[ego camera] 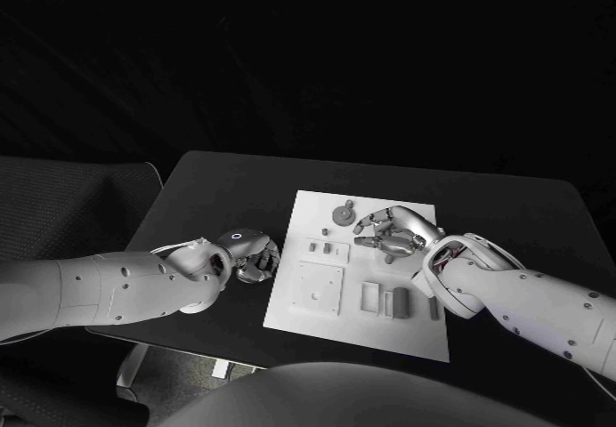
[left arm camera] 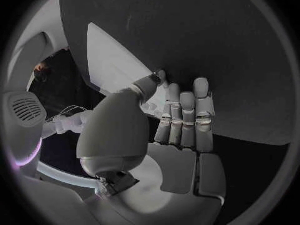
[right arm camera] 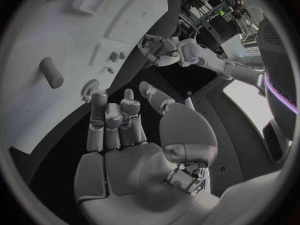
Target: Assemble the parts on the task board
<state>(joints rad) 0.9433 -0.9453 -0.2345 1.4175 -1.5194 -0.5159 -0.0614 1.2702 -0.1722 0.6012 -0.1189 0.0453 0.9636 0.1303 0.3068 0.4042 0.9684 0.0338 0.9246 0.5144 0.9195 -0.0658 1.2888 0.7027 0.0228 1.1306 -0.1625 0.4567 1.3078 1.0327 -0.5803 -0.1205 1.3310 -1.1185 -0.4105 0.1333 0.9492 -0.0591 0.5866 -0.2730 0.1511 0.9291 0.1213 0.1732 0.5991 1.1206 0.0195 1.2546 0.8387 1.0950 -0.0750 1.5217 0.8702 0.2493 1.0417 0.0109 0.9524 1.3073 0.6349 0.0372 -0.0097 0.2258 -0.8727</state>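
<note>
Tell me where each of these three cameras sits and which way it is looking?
Head view: on the robot's head, looking down at the black table and the task board; both white arms reach in, left hand beside the board, right hand over it.
Left wrist view: behind the left hand, facing the table and a board corner.
Right wrist view: behind the right hand, facing the board.
Shared: the right wrist view also shows the left hand.

Head camera high above, looking down on the tabletop (ego camera: 231, 191) and white board (ego camera: 372, 267), each wrist camera close behind its own hand, left hand (left arm camera: 184, 115), right hand (right arm camera: 115, 117), all sharing the board
</note>
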